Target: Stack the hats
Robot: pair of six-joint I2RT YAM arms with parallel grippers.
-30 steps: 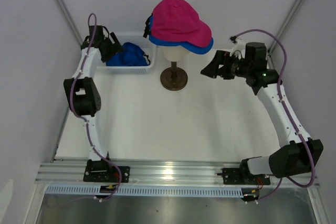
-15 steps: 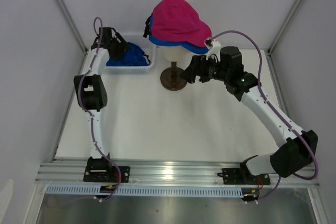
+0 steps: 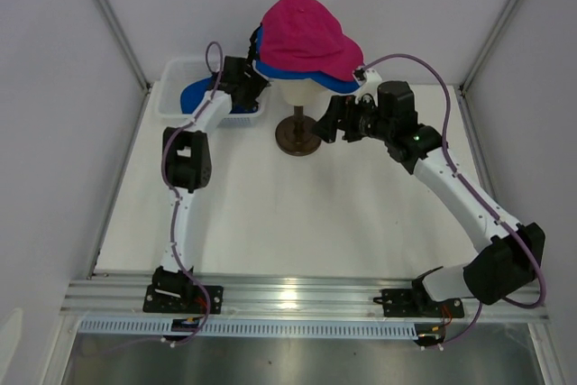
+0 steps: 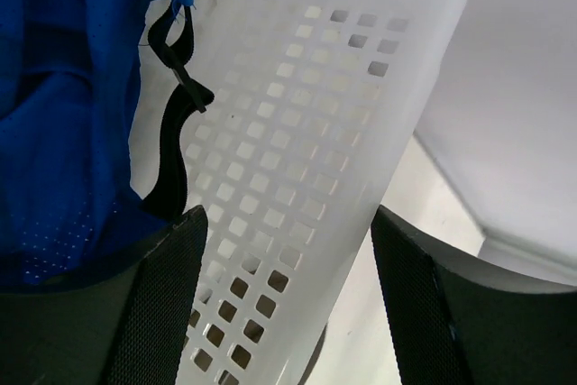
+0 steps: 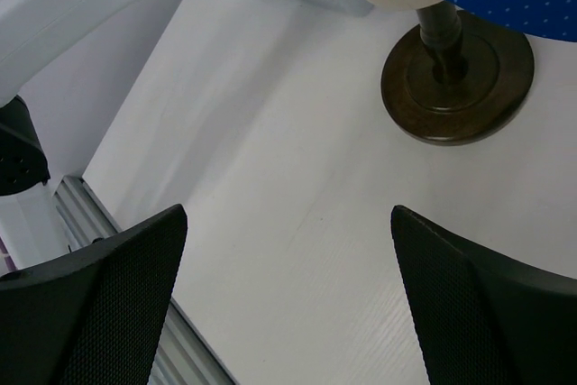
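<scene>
Left arm is swinging in across the white mesh basket toward the mannequin head, while the right arm is settling beside the head's dark stand, under the magenta cap and blue cap already stacked on the head. The left gripper is narrowing slightly, jaws apart astride the basket wall nearest the head, while the right gripper is waiting, fingers spread wide on nothing. The last blue cap is lying in the basket left of the head, so the final pick seems only to be beginning.
</scene>
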